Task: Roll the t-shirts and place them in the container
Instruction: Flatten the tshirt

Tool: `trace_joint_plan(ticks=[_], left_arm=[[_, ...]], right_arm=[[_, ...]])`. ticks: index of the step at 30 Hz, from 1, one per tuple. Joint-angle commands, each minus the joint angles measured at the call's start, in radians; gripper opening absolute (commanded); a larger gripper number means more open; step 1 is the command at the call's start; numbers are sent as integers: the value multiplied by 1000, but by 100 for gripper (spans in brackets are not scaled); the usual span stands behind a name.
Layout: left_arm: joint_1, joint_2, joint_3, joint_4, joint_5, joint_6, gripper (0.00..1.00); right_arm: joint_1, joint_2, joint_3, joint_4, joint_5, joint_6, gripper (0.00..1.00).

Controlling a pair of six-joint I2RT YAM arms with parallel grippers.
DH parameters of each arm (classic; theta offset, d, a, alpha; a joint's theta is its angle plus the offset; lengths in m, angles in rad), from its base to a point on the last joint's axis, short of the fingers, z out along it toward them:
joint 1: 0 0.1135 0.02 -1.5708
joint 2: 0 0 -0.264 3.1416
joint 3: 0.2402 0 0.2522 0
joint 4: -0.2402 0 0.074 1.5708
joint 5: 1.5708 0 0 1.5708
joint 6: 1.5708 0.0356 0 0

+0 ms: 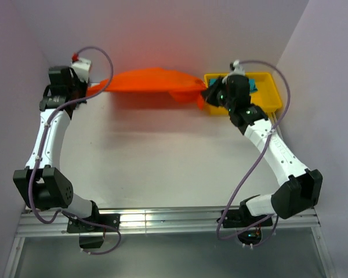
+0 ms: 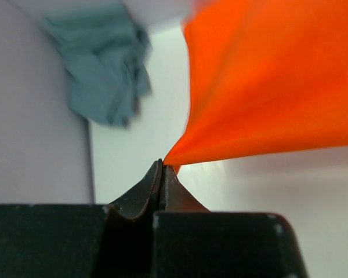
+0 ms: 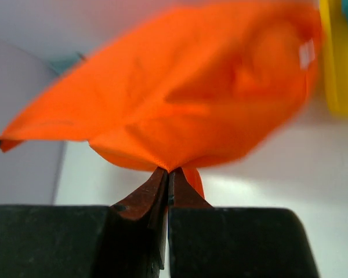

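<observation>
The bright orange-red t-shirt [image 1: 151,81] hangs stretched in the air between both grippers at the far side of the table. My left gripper [image 1: 91,88] is shut on its left end; in the left wrist view the cloth [image 2: 267,87] fans out from the closed tips [image 2: 161,165]. My right gripper [image 1: 204,97] is shut on its right end; in the right wrist view the cloth [image 3: 174,98] bunches above the closed tips [image 3: 169,171]. A teal t-shirt [image 2: 104,69] shows crumpled in the left wrist view, beyond the left gripper.
A yellow tray [image 1: 267,92] stands at the far right behind the right wrist, with a teal thing [image 1: 253,86] in it. It also shows in the right wrist view [image 3: 336,69]. Pale walls close in on the left, far and right sides.
</observation>
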Motion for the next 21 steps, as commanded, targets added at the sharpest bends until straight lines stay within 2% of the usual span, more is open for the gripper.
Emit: trace_joint_plan(ticks=[1, 4, 10, 15, 21], left_arm=[[7, -86, -180, -53, 60, 116, 0], [7, -129, -331, -61, 70, 158, 0], [7, -150, -532, -87, 90, 225, 0], [7, -193, -711, -56, 77, 265, 0], [7, -265, -845, -48, 52, 296, 0]], right_arm=[[-3, -87, -258, 66, -18, 95, 0], [20, -145, -458, 132, -15, 153, 0], [124, -169, -705, 169, 45, 264, 0], [212, -138, -830, 185, 106, 353, 0], [306, -152, -943, 196, 135, 454, 0]])
